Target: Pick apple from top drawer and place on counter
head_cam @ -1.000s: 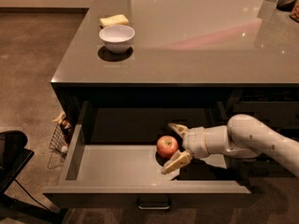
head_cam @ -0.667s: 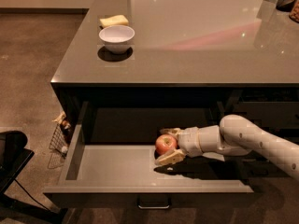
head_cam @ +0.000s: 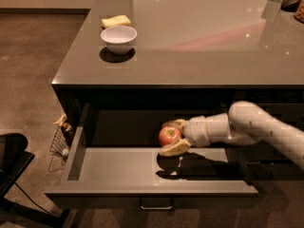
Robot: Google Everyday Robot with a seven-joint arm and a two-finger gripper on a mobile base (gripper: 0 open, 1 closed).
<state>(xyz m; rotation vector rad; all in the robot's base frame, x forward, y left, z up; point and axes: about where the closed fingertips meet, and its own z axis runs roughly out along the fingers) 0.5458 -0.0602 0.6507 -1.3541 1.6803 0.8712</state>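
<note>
1. Camera view: brown floor surrounds the glossy counter (head_cam: 199,51), which carries a white bowl (head_cam: 118,37) and a yellow sponge (head_cam: 116,21) near its far left corner.
2. Below it, the top drawer (head_cam: 114,167) stands pulled open. The gripper (head_cam: 172,137) is inside, its fingers clamped above and below the apple (head_cam: 169,136). Judging by the shadow beneath, the apple hangs clear of the drawer floor.
3. The counter edge doesn't overhang the arm. Rising straight up would likely keep the wrist and apple clear of it, so I needn't back out first.
4. The fruit is round and smooth, so a jolt could squirt it loose, back into the drawer or onto the floor.
</note>
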